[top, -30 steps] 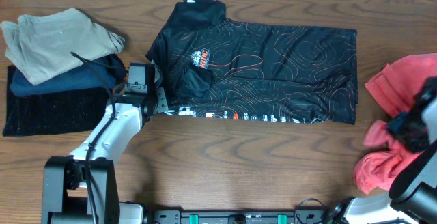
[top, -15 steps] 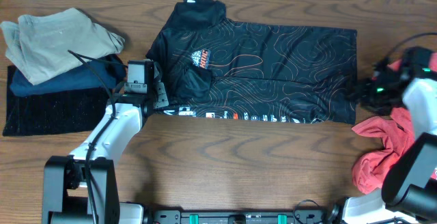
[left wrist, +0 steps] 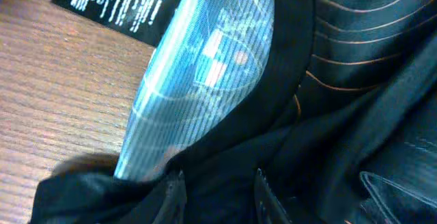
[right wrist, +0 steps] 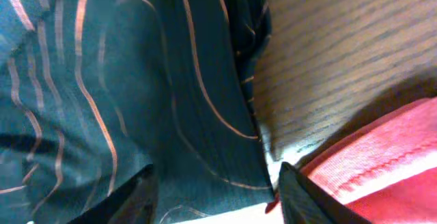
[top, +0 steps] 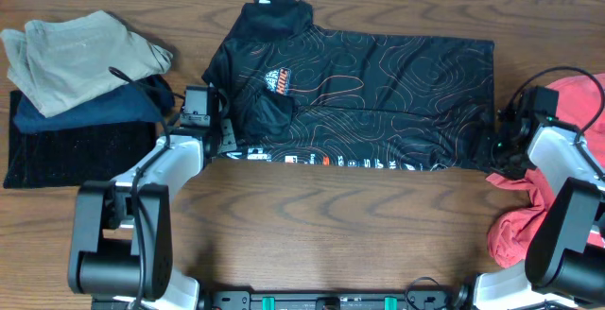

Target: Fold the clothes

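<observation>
The black jersey (top: pixel 378 93) with thin orange contour lines lies spread flat mid-table, collar to the left. My left gripper (top: pixel 223 140) is at its lower left sleeve. In the left wrist view its jaws (left wrist: pixel 218 193) are part open over bunched black jersey fabric (left wrist: pixel 328 115). My right gripper (top: pixel 498 146) is at the jersey's right hem. In the right wrist view its jaws (right wrist: pixel 215 197) are wide open over the jersey edge (right wrist: pixel 136 80), with coral-red cloth (right wrist: pixel 382 162) beside the right finger. Coral-red garments (top: pixel 567 102) lie at the far right.
A stack of folded clothes stands at the left: a tan garment (top: pixel 76 55) on a dark blue one (top: pixel 95 110) and a black one (top: pixel 66 154). A second coral-red heap (top: pixel 520 234) lies at the front right. Bare wood table (top: pixel 331 225) runs along the front.
My right arm has swung in from the far right over the red garments to the jersey's right hem. My left gripper has stayed at the sleeve.
</observation>
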Controlling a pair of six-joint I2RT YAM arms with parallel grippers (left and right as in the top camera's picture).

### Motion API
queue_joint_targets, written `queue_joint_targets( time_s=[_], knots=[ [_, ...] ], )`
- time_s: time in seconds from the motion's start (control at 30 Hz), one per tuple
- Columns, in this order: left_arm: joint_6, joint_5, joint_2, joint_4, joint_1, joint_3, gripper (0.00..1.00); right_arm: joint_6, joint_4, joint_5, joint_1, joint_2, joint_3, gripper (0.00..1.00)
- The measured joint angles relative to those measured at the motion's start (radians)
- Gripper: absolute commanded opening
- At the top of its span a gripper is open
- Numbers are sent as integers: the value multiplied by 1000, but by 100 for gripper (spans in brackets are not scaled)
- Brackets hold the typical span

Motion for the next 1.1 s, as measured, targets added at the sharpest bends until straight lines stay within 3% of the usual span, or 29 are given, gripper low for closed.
queue_joint_targets(
  time_s=[0.23,0.47,0.63,0.93,1.03,1.1],
  knots=[
    [-4,0,21,-82,0,41,35,14,18,22,0,-3,-39,1],
    [-88,1,11,-315,-1,77,23,67,-91,141,0,-13,-39,1],
    [-161,11,2,-479,-2,81,22,136,-179,225,-28,-13,-45,1],
    [-187,78,-2,-704,-3,64,20,160,-230,236,-61,-13,-51,1],
    [-178,76,-14,-729,-3,54,26,148,-264,188,-71,-13,-34,9],
    [-168,67,-39,-731,-2,56,42,132,-294,150,-76,-24,-8,18]
  ],
)
